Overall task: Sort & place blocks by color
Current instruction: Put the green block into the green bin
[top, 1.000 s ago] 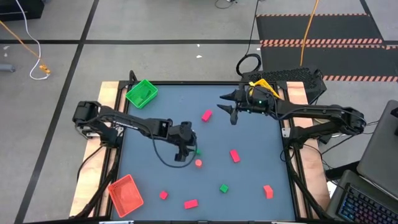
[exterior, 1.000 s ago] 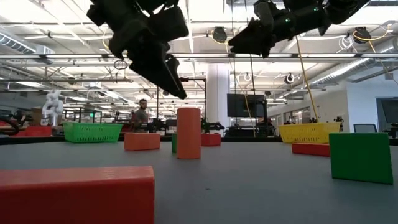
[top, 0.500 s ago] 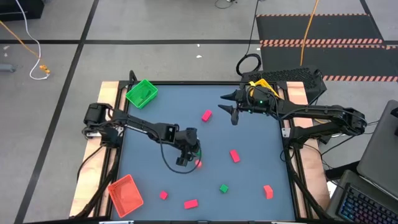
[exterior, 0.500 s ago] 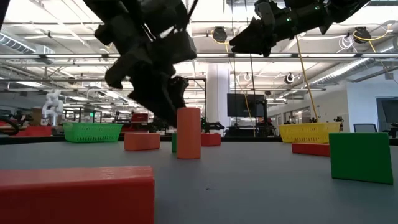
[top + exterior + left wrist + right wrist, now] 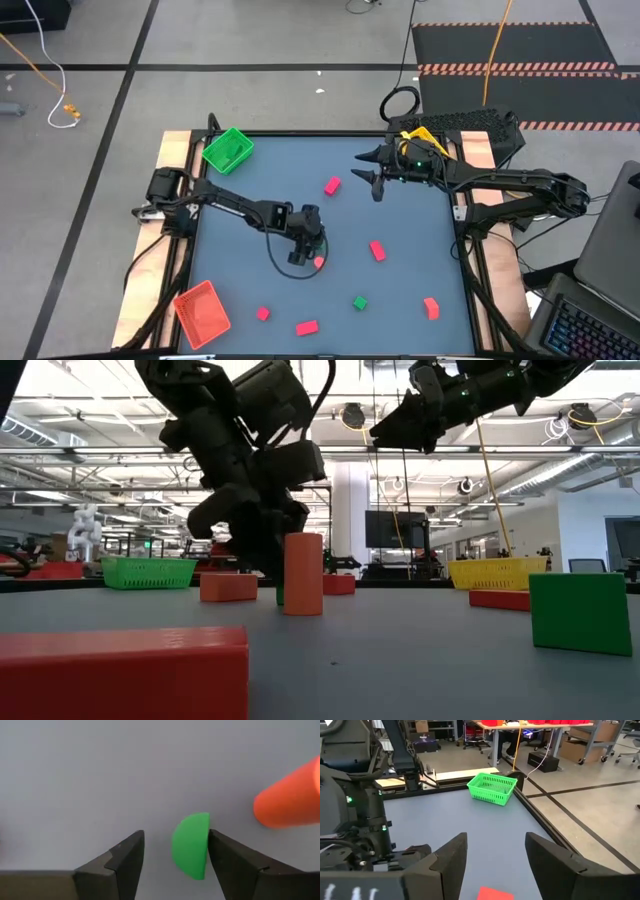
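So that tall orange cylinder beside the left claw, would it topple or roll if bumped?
Probably. The orange cylinder stands upright, taller than wide, so a nudge from the left gripper could tip it. Once down, its round side would likely roll across the smooth table.

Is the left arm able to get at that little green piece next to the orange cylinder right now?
Probably yes. The left gripper is open and low over the table, with the green piece between its fingers, against one of them. The orange cylinder stands beside it, outside the fingers.
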### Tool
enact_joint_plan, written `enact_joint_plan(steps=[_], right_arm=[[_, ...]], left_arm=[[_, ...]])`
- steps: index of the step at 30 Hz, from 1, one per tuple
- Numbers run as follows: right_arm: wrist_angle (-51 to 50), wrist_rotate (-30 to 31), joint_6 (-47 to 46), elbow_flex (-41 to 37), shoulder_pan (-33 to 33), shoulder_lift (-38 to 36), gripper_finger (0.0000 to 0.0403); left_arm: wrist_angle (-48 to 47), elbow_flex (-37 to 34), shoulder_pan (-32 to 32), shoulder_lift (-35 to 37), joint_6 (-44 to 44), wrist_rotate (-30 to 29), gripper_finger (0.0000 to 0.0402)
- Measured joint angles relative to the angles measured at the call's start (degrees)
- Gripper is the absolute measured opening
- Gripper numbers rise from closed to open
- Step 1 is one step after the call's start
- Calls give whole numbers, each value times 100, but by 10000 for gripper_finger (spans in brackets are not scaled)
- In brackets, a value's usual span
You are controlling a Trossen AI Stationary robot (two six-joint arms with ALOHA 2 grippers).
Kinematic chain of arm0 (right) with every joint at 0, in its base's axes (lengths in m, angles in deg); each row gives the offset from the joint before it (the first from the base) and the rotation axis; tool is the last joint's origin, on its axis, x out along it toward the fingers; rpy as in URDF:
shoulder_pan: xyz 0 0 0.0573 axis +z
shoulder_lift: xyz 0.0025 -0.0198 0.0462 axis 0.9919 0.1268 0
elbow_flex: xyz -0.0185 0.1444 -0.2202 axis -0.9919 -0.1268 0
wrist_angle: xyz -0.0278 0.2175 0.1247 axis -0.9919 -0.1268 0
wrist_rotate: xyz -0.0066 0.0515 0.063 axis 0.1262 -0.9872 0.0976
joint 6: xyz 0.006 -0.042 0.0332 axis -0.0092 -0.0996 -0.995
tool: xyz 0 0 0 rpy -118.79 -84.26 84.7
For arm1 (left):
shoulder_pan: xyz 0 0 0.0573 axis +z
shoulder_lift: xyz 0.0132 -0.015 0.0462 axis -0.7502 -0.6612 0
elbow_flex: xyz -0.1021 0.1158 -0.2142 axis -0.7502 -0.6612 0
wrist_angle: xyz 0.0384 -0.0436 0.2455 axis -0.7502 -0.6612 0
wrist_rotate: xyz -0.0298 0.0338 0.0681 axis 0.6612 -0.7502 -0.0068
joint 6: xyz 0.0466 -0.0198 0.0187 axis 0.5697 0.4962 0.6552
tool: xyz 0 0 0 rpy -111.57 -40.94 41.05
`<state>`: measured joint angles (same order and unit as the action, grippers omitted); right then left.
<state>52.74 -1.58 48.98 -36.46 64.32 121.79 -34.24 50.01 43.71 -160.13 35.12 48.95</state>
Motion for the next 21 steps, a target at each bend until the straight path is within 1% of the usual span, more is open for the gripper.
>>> enact_joint_plan(steps=[2,4,6,7,10,12,15,19,21], right_arm=[[0,0,2,0,0,0,196],[-4,0,5,0,-1,0,196],[-4,0,7,0,0,0,196],[-4,0,7,0,0,0,196],[-4,0,13,0,-2,0,196],[-4,1,14,0,-1,0,196],[-4,1,16,0,0,0,196],[-4,2,16,0,0,0,196],[-4,2,16,0,0,0,196]], left_arm=[[-16,0,4,18,19,-72,180],[-39,0,26,43,44,-87,138],[-56,0,55,49,40,-81,86],[-75,2,73,49,38,-86,75],[-104,2,113,62,37,-86,75],[-287,2,152,153,41,-222,75],[-620,0,253,404,122,-654,75],[-1181,0,483,967,100,-1312,75],[-1517,0,695,1244,-79,-1784,75]])
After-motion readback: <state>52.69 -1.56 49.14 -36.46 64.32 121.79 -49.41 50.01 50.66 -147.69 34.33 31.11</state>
